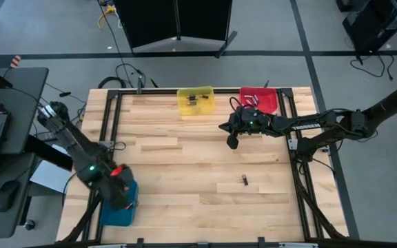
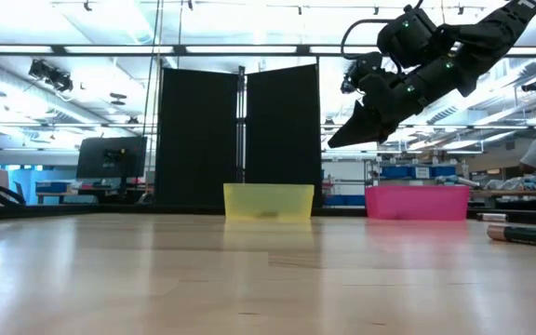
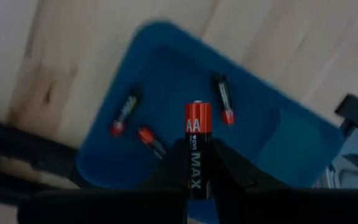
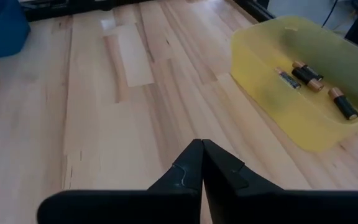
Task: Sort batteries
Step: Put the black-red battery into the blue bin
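High view: left gripper (image 1: 121, 187) over the blue bin (image 1: 118, 207) at the table's near left corner, pinched on a red-and-black AA battery (image 3: 197, 144); three more batteries (image 3: 224, 107) lying in that bin; right gripper (image 1: 231, 141) raised above the boards in front of the red bin (image 1: 260, 99), fingers pressed together, holding nothing; yellow bin (image 1: 196, 100) at the far edge with cells inside; one loose battery (image 1: 245, 180) alone on wide bare wood (image 1: 185, 165), well apart from every edge.
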